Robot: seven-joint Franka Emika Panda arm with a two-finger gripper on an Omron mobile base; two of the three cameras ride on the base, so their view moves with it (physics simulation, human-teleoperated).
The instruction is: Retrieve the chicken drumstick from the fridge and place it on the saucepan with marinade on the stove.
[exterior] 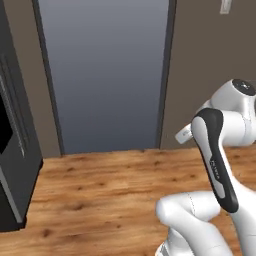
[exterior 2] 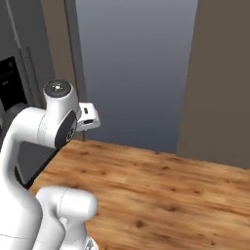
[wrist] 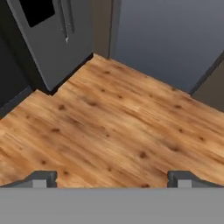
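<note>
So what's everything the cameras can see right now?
fridge: one, grey steel with a black panel and dark bar handles, at the left, doors shut.
floor: one, brown wood planks, across the lower part of each view.
doorway: one, grey-blue with a dark frame, straight ahead.
walls: brown, either side of the doorway.
arm: one, white with dark joints, folded over the floor.
gripper: one, dark fingertips wide apart, empty, above the floor.

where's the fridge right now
The tall grey steel fridge stands at the upper left of the hand view, doors shut, beside the wooden plank floor; its dark side sits at the left edge of the left base view.
</note>
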